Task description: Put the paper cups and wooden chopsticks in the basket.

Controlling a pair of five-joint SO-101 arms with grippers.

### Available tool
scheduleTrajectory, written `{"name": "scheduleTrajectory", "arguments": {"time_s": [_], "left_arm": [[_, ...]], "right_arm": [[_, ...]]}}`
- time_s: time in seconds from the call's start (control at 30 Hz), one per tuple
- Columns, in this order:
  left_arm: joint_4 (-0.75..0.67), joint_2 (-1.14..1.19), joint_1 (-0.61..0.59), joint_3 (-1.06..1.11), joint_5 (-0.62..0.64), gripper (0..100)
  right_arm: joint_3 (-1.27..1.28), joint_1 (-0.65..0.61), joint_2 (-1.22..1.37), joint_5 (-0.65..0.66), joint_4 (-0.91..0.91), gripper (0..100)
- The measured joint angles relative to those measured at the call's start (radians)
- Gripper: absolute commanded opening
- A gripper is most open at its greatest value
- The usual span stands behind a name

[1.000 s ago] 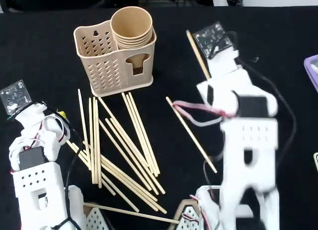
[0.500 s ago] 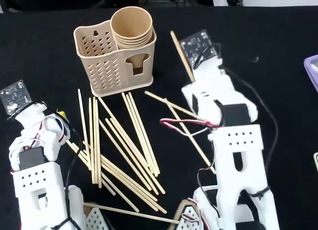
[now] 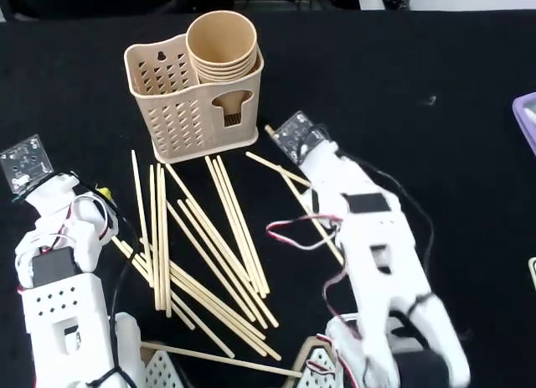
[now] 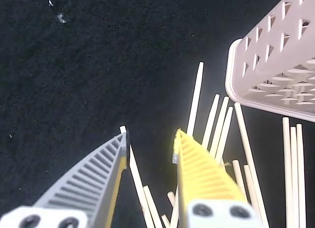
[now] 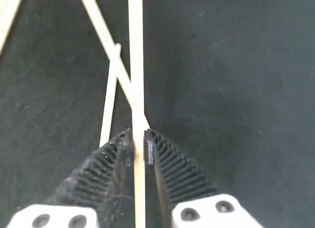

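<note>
Seen from above, a black table (image 3: 469, 53) holds a beige perforated basket (image 3: 180, 120) with two compartments, standing upright near the far side. A nested stack of paper cups (image 3: 222, 36) sits in the compartment nearer the right arm, its rim rising above the basket wall. In front of the basket, many loose chopsticks (image 3: 201, 237) lie scattered flat on the table, several overlapping. The left arm (image 3: 59, 262) sits at the near left corner, beside that scatter. The right arm (image 3: 368, 237) stretches from the near edge toward the basket, its wrist just in front of the basket's right corner, above two chopsticks that cross there. From the left wrist, the left gripper (image 4: 150, 137) has its grey and yellow fingers spread apart with nothing between them, above the ends of several loose chopsticks, with a corner of the basket near. From the right wrist, the right gripper (image 5: 138, 137) has its black fingers pressed onto a held chopstick (image 5: 135, 65), which runs straight out from the fingertips and crosses another chopstick lying on the table just beyond them; a third lies beside that crossing.
</note>
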Motion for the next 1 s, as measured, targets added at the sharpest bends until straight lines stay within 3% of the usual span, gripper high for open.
{"name": "scheduleTrajectory", "arguments": {"time_s": [0.17,0.23,0.6,1.0], "left_arm": [[0.000,0.000,0.000,0.000,0.000,16],[0.000,0.000,0.000,0.000,0.000,16],[0.000,0.000,0.000,0.000,0.000,16],[0.000,0.000,0.000,0.000,0.000,16]], "right_arm": [[-0.127,0.002,0.236,0.046,-0.006,19.2],[-0.163,0.002,0.308,0.052,-0.006,21.1],[-0.285,0.002,0.511,0.057,-0.012,20.2],[-0.370,0.075,0.611,0.129,-0.015,0.8]]}}
